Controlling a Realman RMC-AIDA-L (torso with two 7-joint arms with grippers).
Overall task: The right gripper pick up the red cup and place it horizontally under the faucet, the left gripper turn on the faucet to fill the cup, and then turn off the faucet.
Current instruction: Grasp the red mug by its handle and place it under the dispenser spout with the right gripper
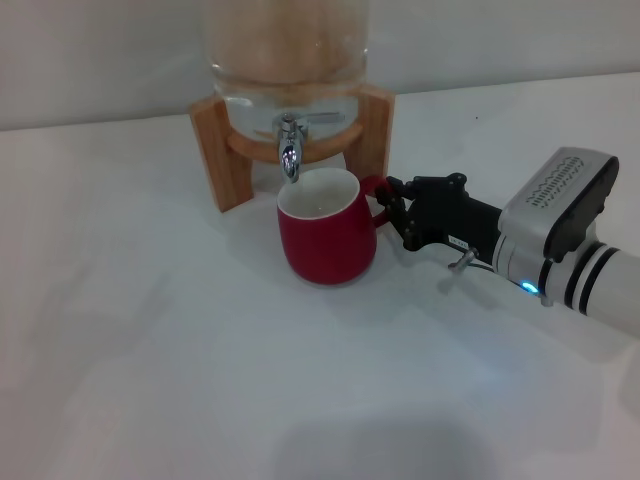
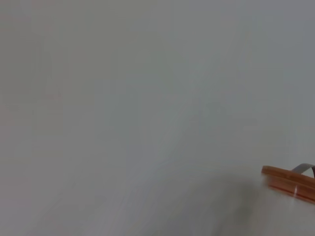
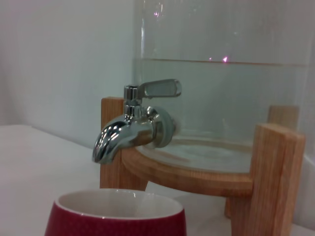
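One red cup (image 1: 327,240) stands upright on the white tabletop (image 1: 150,350), just right of centre in the head view, its open white mouth directly below the spout of the single faucet (image 1: 289,150). That faucet juts from one glass dispenser (image 1: 285,50) resting in one wooden stand (image 1: 215,150) at the upper middle of the frame; its lever points to the right. Water shows in the dispenser.

One arm is in sight: the right gripper (image 1: 392,208) reaches in from the right edge and its black fingers are clamped on the cup's handle, with a blue light glowing on the wrist farther right.

In the right wrist view the cup's rim (image 3: 118,204) sits at the bottom, the faucet (image 3: 133,125) above it.

The left gripper appears in no view; its wrist camera shows mostly bare wall and a sliver of the dispenser's lid at lower right.
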